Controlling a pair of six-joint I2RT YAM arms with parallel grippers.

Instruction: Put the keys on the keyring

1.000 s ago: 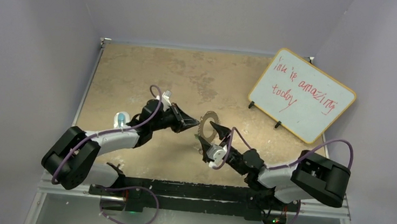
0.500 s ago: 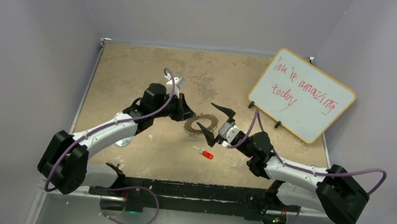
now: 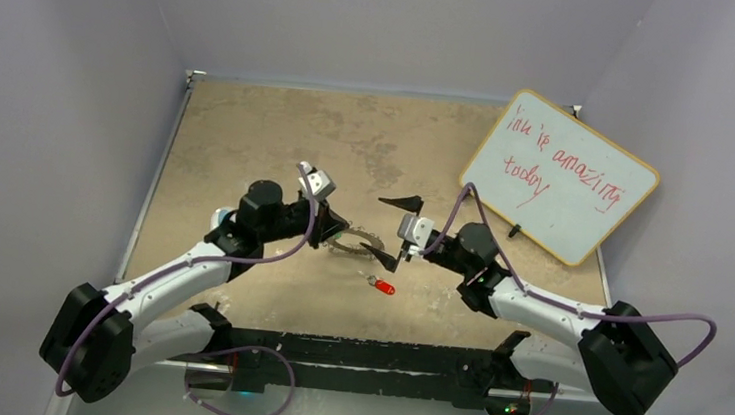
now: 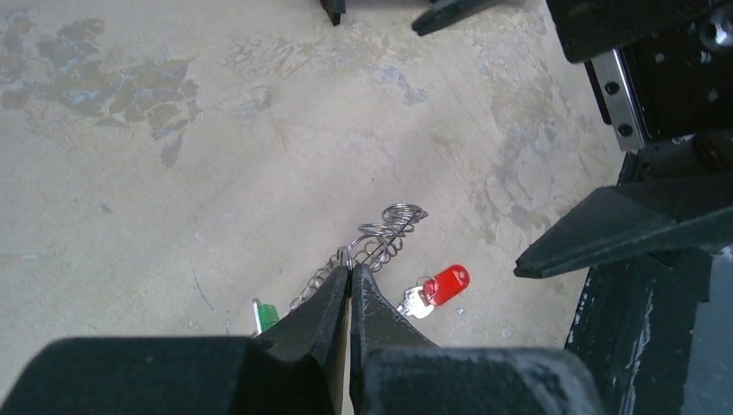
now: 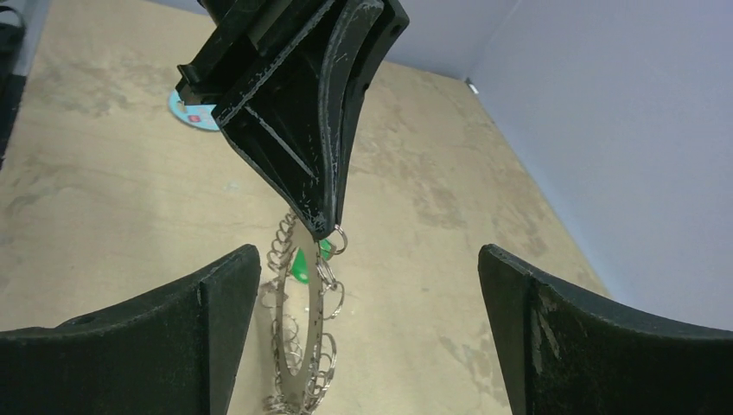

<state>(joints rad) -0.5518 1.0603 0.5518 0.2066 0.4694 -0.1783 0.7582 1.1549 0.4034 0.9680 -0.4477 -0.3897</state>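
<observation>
- left pincer (image 4: 350,272) pressed together, pinching one small rim loop of the keyring (image 4: 386,232)
- right wrist view agrees: left pincer (image 5: 322,220) grips a loop at its tip, and the keyring (image 5: 298,346) hangs edge-on directly under that tip
- top view: left pincer (image 3: 339,233) and keyring (image 3: 362,244) are over mid table (image 3: 250,127), with the ring between the two pincers
- right pincer (image 5: 367,252) spread wide, holding nothing; the ring and the left pincer tip sit in front of its gap, apart from both fingers
- top view: right pincer (image 3: 393,232) is just right of the ring, one finger on the far side, the other on the near side
- red key (image 4: 442,285) lies flat on the table just right of the left pincer tip, near the ring's loops and apparently apart from them
- top view: red key (image 3: 384,286) is just nearside of the right pincer's near finger, not touching it
- green key (image 4: 266,313) is just left of the left pincer fingers, partly hidden
- right wrist view: green key (image 5: 301,264) is right behind the ring, under the left pincer tip; cannot tell if it is on the ring
- bluish disc (image 5: 194,112) on the table behind the left pincer, well apart from the ring
- whiteboard (image 3: 559,176) with red scribble stands far right of the right pincer
</observation>
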